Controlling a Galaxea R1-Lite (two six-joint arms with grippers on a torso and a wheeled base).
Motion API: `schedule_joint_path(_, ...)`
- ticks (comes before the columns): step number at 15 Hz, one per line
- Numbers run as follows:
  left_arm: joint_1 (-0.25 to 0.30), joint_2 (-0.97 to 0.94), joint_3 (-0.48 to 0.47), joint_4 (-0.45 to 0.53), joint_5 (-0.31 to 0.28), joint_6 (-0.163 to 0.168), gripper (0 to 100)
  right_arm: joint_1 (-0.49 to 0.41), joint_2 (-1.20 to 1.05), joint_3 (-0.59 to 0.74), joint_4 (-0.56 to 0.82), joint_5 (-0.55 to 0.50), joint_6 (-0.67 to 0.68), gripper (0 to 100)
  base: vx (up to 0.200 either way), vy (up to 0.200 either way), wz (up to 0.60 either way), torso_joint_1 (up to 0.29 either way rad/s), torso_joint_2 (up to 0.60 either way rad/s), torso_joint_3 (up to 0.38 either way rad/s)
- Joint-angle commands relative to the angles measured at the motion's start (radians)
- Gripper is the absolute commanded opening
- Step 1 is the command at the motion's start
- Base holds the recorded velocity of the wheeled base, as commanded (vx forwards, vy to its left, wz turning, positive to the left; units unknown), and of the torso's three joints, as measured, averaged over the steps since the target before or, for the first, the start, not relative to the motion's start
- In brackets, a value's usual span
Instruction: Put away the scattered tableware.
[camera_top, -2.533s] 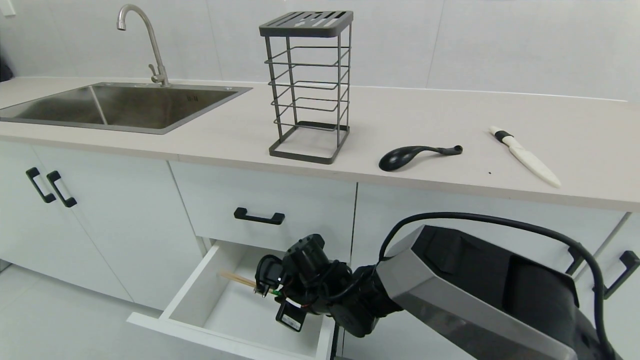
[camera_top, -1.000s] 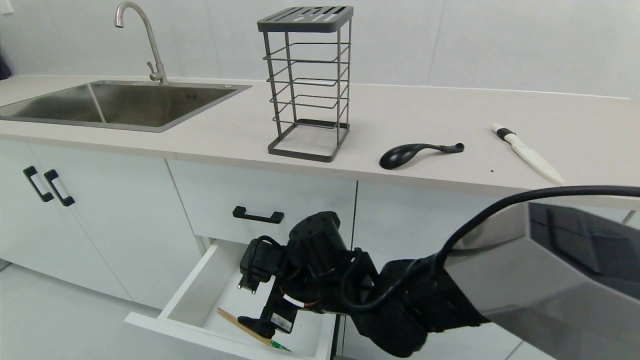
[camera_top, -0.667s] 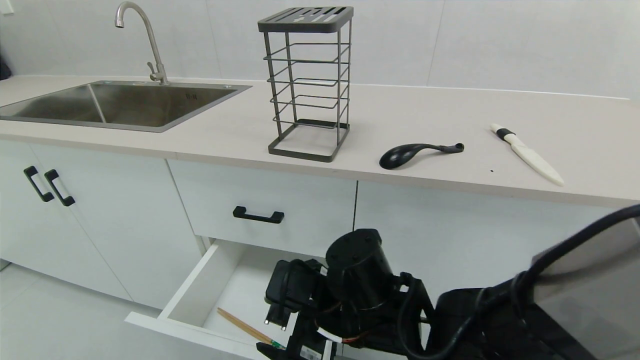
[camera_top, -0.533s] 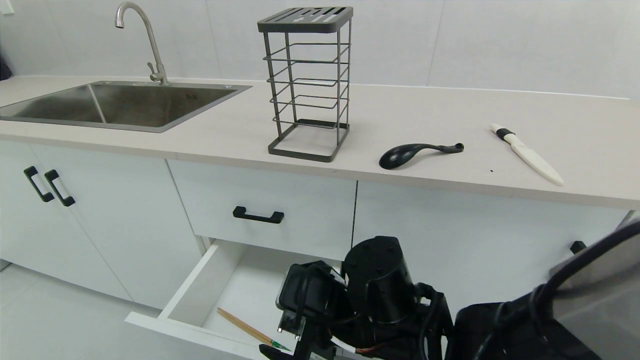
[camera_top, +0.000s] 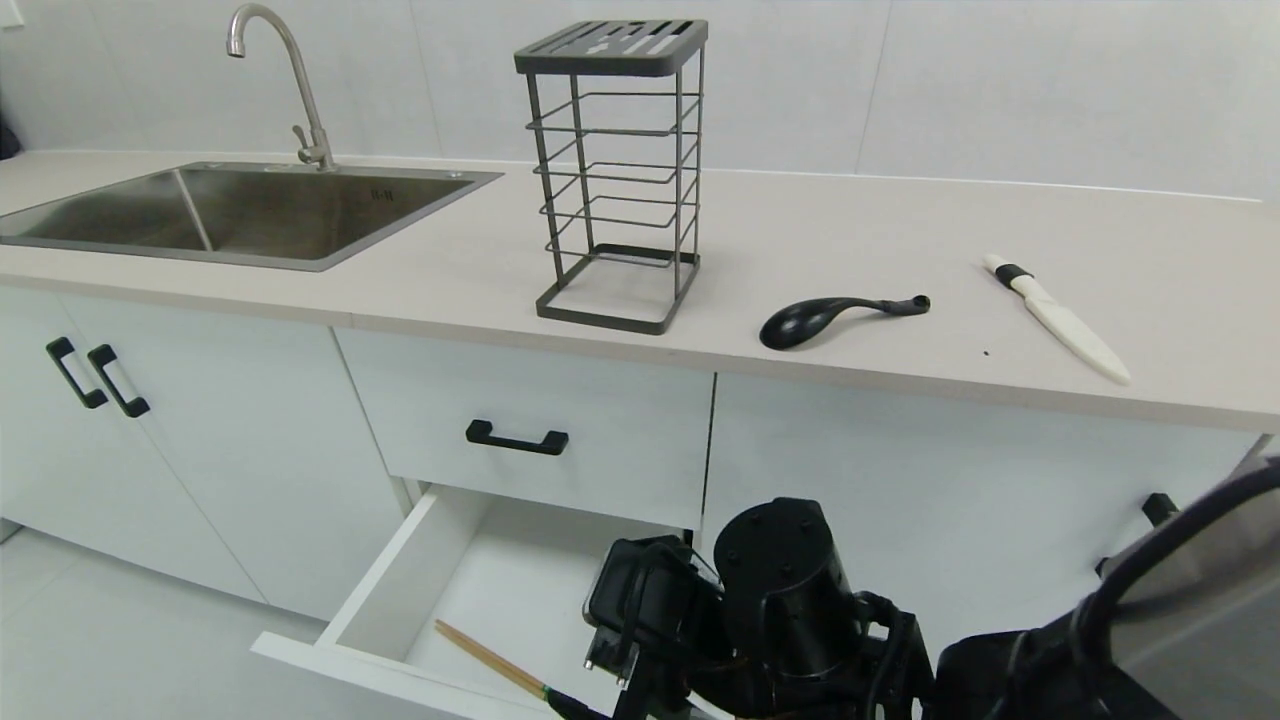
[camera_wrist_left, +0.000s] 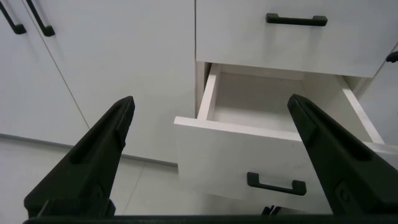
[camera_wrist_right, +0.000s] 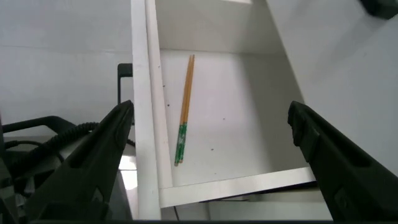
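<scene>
Below the right jaws, which stand wide apart and empty, the chopsticks (camera_wrist_right: 183, 111) lie flat in the open drawer (camera_wrist_right: 142, 93), so the arm should probably rise clear of its rim before heading for the black spoon (camera_top: 812, 318) on the table (camera_top: 850, 230) above.

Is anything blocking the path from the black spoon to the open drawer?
Nothing visible does. The black spoon lies free on the countertop, apart from knife rack and knife; the drawer below stands open, chopsticks lying near its front.
</scene>
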Motion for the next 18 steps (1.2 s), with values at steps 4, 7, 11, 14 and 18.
schedule_joint_path(4, 0.001, 0.001, 0.0, -0.002, 0.0, 0.0, 100, 0.003, 0.016, 0.001, 0.0, 0.001, 0.0, 100, 0.0, 0.0, 0.0, 0.239, -0.47, -0.215)
schedule_joint_path(7, 0.001, 0.001, 0.0, -0.002, 0.0, 0.0, 100, 0.005, 0.033, 0.001, 0.0, 0.004, -0.001, 100, 0.0, 0.0, 0.0, 0.237, -0.47, -0.217)
schedule_joint_path(11, 0.001, 0.001, 0.0, -0.002, 0.0, 0.0, 100, 0.005, 0.048, -0.012, 0.0, 0.006, -0.001, 100, 0.0, 0.0, 0.0, 0.185, -0.49, -0.222)
schedule_joint_path(14, 0.001, 0.001, 0.0, -0.002, 0.0, 0.0, 100, 0.005, 0.055, -0.015, 0.0, 0.006, -0.001, 100, 0.0, 0.0, 0.0, 0.372, -0.48, -0.238)
schedule_joint_path(18, 0.001, 0.001, 0.0, -0.003, 0.0, 0.0, 100, 0.003, 0.062, -0.016, 0.0, 0.006, -0.001, 100, 0.0, 0.0, 0.0, 0.281, -0.51, -0.248)
